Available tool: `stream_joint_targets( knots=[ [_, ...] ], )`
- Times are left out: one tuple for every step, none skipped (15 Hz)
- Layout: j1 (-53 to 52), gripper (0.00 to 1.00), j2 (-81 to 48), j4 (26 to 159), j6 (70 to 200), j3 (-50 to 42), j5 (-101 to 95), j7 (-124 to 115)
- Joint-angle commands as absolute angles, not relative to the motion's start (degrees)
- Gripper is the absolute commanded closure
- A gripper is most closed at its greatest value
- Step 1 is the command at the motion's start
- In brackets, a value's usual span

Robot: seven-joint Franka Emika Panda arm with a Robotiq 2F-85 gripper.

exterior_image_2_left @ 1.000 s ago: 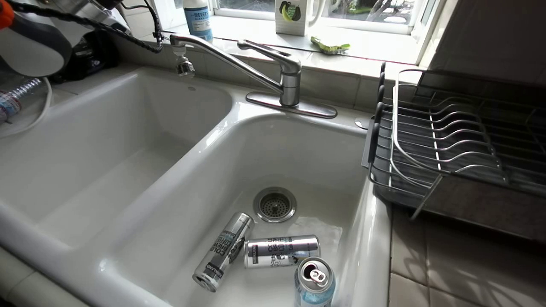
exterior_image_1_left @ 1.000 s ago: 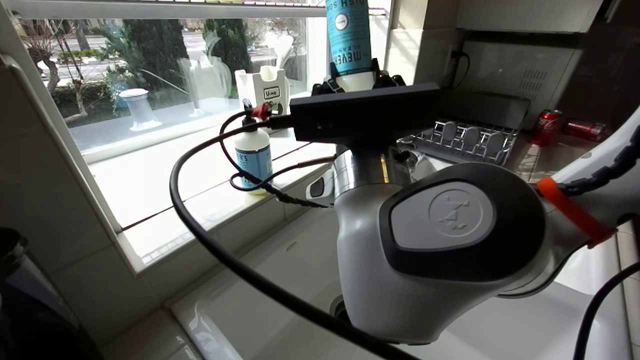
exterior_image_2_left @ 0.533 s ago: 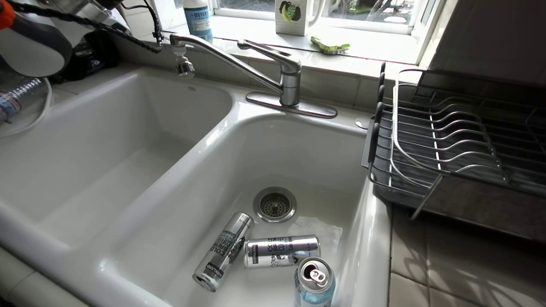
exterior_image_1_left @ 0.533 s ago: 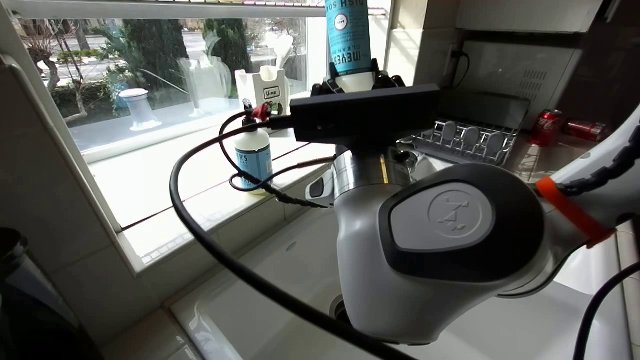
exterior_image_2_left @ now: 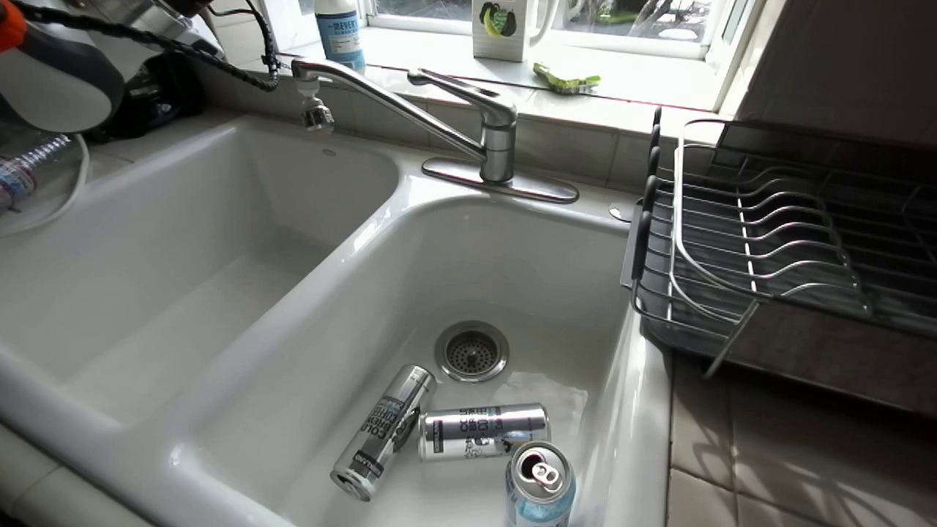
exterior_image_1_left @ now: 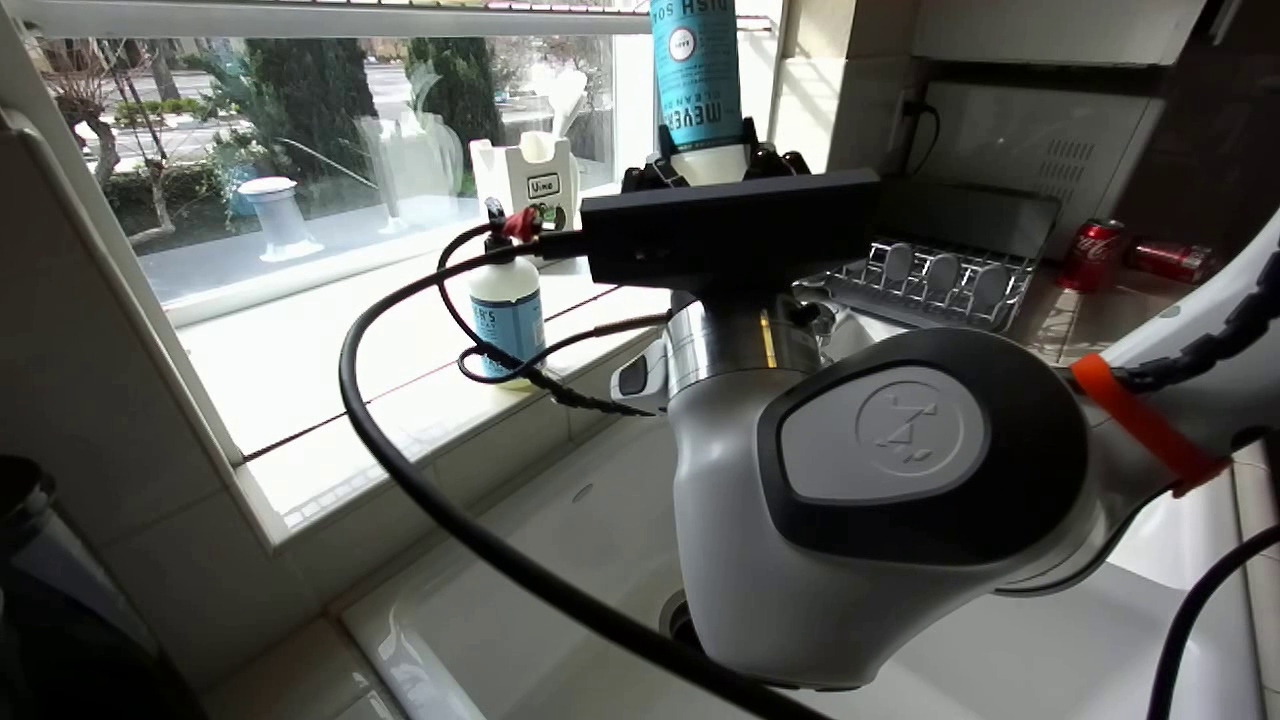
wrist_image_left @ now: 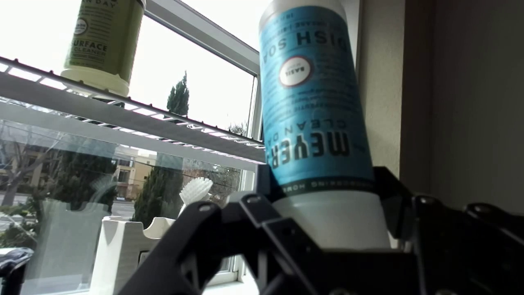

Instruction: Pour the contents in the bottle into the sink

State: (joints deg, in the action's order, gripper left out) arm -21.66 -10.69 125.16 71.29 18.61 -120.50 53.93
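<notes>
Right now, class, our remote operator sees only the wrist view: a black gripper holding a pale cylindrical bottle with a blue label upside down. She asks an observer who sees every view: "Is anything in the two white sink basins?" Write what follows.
Observer: Yes. In an exterior view, three metal drink cans are in the white basin next to the dark wire dish rack.
Operator: And the other white basin: what shows there?
Observer: In an exterior view, part of its dark round drain hole; the white-and-black robot arm hides the rest.
Operator: Which way does the spout of the silver metal faucet point?
Observer: In an exterior view, it stretches toward that same basin.
</notes>
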Motion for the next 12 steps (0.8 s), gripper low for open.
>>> stream_joint_targets(
  knots=[
    [-22.1, 0.62, -11.3, 125.2, 69.9, 18.3, -121.7, 52.8],
    [-22.1, 0.62, -11.3, 125.2, 70.0, 18.3, -121.7, 52.7],
    [-22.1, 0.62, -11.3, 125.1, 70.0, 18.3, -121.7, 52.7],
    [-22.1, 0.62, -11.3, 125.1, 69.9, 18.3, -121.7, 52.7],
    [-22.1, 0.62, -11.3, 125.1, 69.9, 18.3, -121.8, 52.5],
    [-22.1, 0.62, -11.3, 125.0, 70.0, 18.3, -121.8, 52.4],
    [-22.1, 0.62, -11.3, 125.0, 70.0, 18.3, -121.8, 52.3],
    [-22.1, 0.62, -11.3, 125.0, 70.1, 18.3, -121.7, 52.2],
    [-22.0, 0.62, -11.2, 125.0, 70.4, 18.3, -121.3, 51.9],
    [-21.9, 0.62, -11.1, 124.9, 70.7, 18.3, -121.1, 51.7],
    [-21.8, 0.62, -11.0, 124.9, 71.0, 18.4, -120.6, 51.2],
    [-21.7, 0.62, -10.7, 124.9, 71.5, 18.4, -120.4, 50.7]
  ],
)
